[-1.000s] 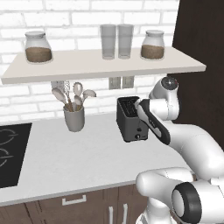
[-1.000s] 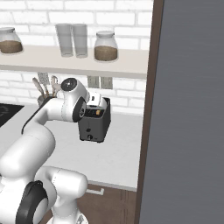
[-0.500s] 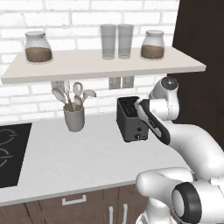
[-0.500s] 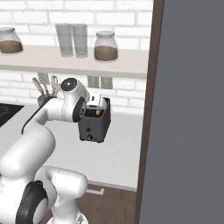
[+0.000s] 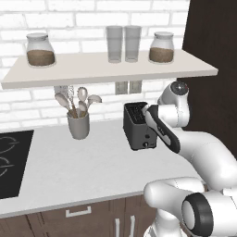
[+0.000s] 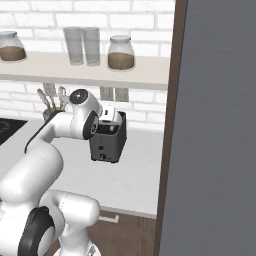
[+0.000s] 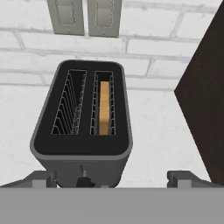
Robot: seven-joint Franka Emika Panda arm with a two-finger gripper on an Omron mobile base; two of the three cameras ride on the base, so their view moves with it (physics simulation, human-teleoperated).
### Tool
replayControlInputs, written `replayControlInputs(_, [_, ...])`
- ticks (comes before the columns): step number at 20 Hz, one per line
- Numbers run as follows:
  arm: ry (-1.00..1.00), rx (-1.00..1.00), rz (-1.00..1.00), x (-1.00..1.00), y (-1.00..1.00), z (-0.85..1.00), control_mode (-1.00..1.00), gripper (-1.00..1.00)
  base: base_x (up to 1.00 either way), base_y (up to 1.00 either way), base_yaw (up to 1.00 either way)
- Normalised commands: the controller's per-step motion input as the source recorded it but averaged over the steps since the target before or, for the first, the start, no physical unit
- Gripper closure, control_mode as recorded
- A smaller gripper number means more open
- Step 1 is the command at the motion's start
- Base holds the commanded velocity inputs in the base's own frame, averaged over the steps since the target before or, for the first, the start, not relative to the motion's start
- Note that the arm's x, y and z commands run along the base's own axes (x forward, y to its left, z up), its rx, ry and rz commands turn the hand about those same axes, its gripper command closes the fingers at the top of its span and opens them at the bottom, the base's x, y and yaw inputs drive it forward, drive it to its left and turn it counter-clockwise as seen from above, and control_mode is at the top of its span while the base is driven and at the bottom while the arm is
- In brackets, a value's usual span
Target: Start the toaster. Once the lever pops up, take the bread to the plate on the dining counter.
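Tall cabinet (image 6: 215,125): a dark panel that takes up the right side of the right base view; the left base view shows it as a dark brown wall behind the arm.
Worktop (image 5: 92,162): pale counter under a white brick wall. The left base view shows a black hob (image 5: 11,162) at its left end.
Shelf (image 5: 106,69): pale board above the worktop, holding two brown-filled jars at its ends and two clear glasses (image 5: 123,44) between them.
Utensil holder (image 5: 78,126): grey cup of pale spoons, left of the toaster; partly hidden behind the arm in the right base view.
Toaster (image 5: 139,127): dark grey, upright on the worktop near the wall, below two wall outlets (image 7: 85,16). The hand view looks down into both slots.
Bread (image 7: 104,107): tan slice standing sunk in the right-hand slot as the hand view shows it; the other slot is bare wire.
Gripper (image 7: 114,178): jaws spread to full width, holding nothing, one fingertip (image 7: 41,178) showing at each side of the toaster's near end, not touching it.
Knob (image 5: 147,145): small black dot low on the toaster's front face.
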Motion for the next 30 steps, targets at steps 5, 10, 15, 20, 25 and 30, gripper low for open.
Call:
replayControlInputs(5, [0.0, 0.0, 0.0, 0.0, 0.0, 0.0, -1.0, -1.0, 0.0, 0.0, 0.0])
replayControlInputs(10, [0.0, 0.0, 0.0, 0.0, 0.0, 0.0, -1.0, -1.0, 0.0, 0.0, 0.0])
replayControlInputs(15, [0.0, 0.0, 0.0, 0.0, 0.0, 0.0, -1.0, -1.0, 0.0, 0.0, 0.0])
replayControlInputs(20, [0.0, 0.0, 0.0, 0.0, 0.0, 0.0, -1.0, -1.0, 0.0, 0.0, 0.0])
replayControlInputs(25, [0.0, 0.0, 0.0, 0.0, 0.0, 0.0, -1.0, -1.0, 0.0, 0.0, 0.0])
replayControlInputs(30, [0.0, 0.0, 0.0, 0.0, 0.0, 0.0, -1.0, -1.0, 0.0, 0.0, 0.0])
